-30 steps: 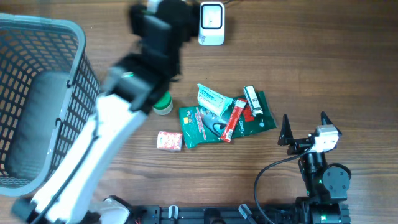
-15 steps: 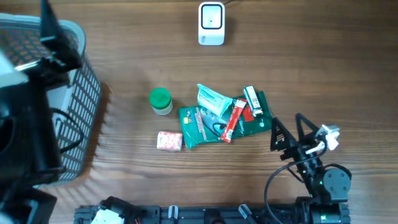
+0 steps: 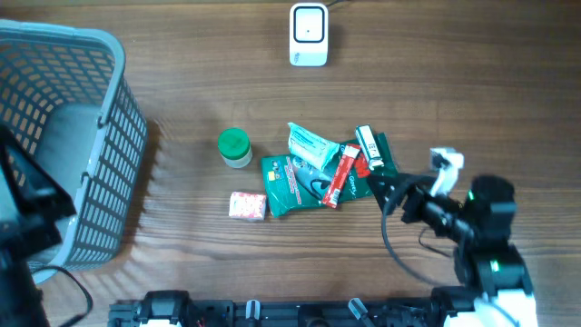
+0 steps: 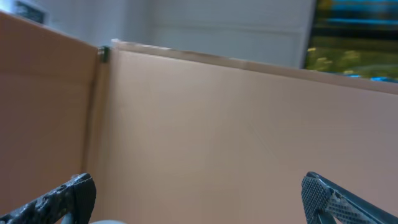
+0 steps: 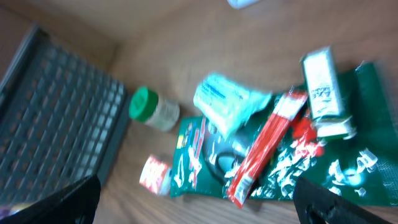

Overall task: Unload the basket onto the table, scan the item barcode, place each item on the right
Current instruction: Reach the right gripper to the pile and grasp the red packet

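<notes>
Holding our right gripper (image 5: pixel 196 200) wide open and empty beside the centre item pile (image 3: pixel 300 182), we are readying a pick for the scanner (image 3: pixel 309 34); our left gripper (image 4: pixel 202 199) is gaping empty too.

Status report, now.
Left gripper open, empty. Right gripper open, empty, at the packet pile. Nothing picked yet. Scanner beyond, pile between.

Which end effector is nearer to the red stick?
Right. The right end effector is just beside the red stick, on its right; the left end effector is far left, at the basket.
</notes>
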Controlling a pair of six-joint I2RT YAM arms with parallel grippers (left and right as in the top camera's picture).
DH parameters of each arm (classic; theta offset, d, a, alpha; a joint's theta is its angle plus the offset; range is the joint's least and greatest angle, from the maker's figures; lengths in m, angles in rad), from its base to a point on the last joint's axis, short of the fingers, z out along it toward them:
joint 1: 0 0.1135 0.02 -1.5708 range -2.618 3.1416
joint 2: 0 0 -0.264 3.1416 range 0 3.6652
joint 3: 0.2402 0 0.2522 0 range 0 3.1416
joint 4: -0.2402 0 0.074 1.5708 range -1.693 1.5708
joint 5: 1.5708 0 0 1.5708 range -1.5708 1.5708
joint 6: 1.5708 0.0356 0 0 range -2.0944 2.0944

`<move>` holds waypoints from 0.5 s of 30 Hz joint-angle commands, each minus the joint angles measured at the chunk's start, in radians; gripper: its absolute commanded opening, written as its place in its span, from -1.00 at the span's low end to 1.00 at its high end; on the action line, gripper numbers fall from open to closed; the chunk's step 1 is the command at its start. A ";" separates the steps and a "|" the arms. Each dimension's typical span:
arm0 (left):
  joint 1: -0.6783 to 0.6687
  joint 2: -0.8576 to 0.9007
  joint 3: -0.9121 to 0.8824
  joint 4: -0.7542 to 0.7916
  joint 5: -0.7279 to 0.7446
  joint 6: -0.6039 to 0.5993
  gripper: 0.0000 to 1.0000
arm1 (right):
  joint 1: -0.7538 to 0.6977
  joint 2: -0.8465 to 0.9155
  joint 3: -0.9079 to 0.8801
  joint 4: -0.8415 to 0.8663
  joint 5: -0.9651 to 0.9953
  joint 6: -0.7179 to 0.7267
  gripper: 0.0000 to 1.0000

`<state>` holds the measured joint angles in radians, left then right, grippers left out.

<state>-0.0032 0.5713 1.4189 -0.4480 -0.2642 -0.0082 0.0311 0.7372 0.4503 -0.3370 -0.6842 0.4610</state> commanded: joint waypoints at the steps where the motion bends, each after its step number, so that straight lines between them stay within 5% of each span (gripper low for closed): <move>1: 0.080 -0.115 -0.079 0.039 0.225 -0.087 1.00 | 0.010 0.283 0.026 0.058 -0.109 0.005 1.00; 6: 0.175 -0.286 -0.194 0.112 0.238 -0.106 1.00 | 0.053 0.648 0.026 0.386 -0.278 0.019 0.91; 9: 0.205 -0.335 -0.235 0.152 0.238 -0.125 1.00 | 0.096 0.833 0.026 0.563 -0.235 0.073 0.55; 15: 0.213 -0.347 -0.250 0.180 0.238 -0.158 1.00 | 0.087 0.985 0.026 0.666 -0.184 0.140 0.43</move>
<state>0.2035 0.2317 1.1755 -0.2752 -0.0448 -0.1349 0.1272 1.6970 0.4736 0.3313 -0.8974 0.5697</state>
